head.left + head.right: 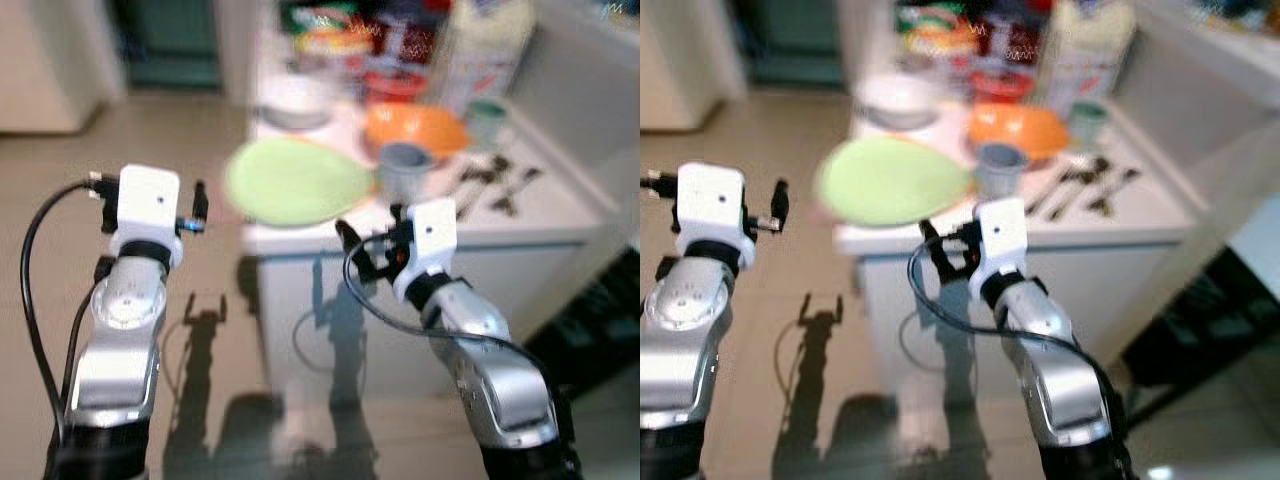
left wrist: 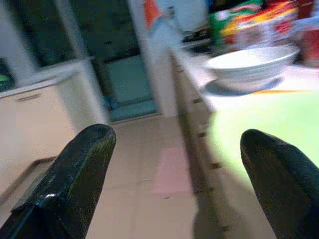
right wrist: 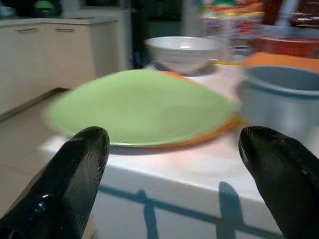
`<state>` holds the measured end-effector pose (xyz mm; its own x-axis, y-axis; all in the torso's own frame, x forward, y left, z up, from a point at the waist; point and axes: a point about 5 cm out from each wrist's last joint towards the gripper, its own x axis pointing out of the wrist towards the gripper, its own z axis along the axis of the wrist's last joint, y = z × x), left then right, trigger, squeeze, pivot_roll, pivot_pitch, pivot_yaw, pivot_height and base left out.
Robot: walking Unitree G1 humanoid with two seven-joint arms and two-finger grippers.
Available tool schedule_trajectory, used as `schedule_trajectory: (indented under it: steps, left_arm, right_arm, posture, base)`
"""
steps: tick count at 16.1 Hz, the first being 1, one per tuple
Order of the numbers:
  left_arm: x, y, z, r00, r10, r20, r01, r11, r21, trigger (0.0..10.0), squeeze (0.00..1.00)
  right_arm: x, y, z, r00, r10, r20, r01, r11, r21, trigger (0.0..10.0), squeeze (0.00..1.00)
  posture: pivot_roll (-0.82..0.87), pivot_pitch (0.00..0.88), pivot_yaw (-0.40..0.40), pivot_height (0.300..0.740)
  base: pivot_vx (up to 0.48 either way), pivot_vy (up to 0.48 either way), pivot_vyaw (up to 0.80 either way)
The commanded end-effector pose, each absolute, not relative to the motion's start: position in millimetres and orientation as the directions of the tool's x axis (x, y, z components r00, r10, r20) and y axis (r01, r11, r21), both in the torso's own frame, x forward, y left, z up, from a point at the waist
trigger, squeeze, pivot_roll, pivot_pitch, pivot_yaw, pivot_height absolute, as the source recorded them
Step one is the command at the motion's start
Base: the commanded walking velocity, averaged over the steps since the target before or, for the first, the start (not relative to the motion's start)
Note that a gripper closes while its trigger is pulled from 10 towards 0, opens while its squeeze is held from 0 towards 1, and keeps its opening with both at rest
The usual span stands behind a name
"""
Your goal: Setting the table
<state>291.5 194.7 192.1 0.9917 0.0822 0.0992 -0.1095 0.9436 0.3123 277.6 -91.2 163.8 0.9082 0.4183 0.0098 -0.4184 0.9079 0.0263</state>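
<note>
Just beyond the spread right hand (image 3: 169, 149): green plate (image 3: 142, 107), untouched.

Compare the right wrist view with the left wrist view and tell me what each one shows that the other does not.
The right wrist view alone shows the grey cup beside the green plate, the orange rim under that plate, and the white table's front edge just beyond the right hand. The left wrist view alone shows a pink patch on the tiled floor past the left hand. Both share the green plate, the white bowl behind it, colourful packages at the back, and two open black fingers framing the scene.
</note>
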Motion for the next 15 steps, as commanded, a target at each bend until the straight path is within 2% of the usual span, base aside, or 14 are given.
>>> schedule_trajectory:
  steps: [1,6,7,9,10,15]
  left_arm:
    - [292,189,196,0.993,0.053,0.105,-0.083,0.946,0.313,10.0,0.00]
    - [285,200,197,0.993,0.076,0.093,-0.101,0.949,0.299,10.0,0.00]
    - [282,197,195,0.997,0.040,0.073,-0.054,0.978,0.204,10.0,0.00]
    - [279,196,196,0.998,0.001,0.068,-0.010,0.991,0.134,10.0,0.00]
    - [278,197,196,0.998,-0.019,0.059,0.013,0.994,0.105,10.0,1.00]
    - [283,187,196,0.964,-0.259,-0.063,0.259,0.966,-0.018,10.0,1.00]
  right_arm:
    - [277,-95,164,0.913,0.408,0.007,-0.408,0.913,0.020,10.0,0.00]
    - [272,-96,172,0.893,0.449,0.037,-0.450,0.892,0.034,10.0,0.00]
    - [265,-100,175,0.879,0.474,0.049,-0.476,0.879,0.031,10.0,0.00]
    - [256,-102,178,0.861,0.506,0.060,-0.508,0.860,0.038,10.0,0.00]
    - [252,-102,180,0.846,0.530,0.066,-0.533,0.845,0.044,10.0,0.00]
    - [247,-105,184,0.817,0.575,0.049,-0.577,0.814,0.063,10.0,0.00]
  posture:
    - [0.07,0.000,-0.036,0.740]
    - [0.08,0.000,-0.064,0.740]
    - [0.08,0.000,-0.066,0.740]
    - [0.08,0.000,-0.069,0.740]
    - [0.08,0.000,-0.069,0.740]
    - [0.06,0.000,-0.073,0.740]
  base:
    - [0.356,0.000,0.00]
    - [0.349,0.000,0.00]
    - [0.000,0.000,0.00]
    - [0.000,0.000,0.00]
    - [0.000,0.000,0.00]
    - [0.000,0.000,0.00]
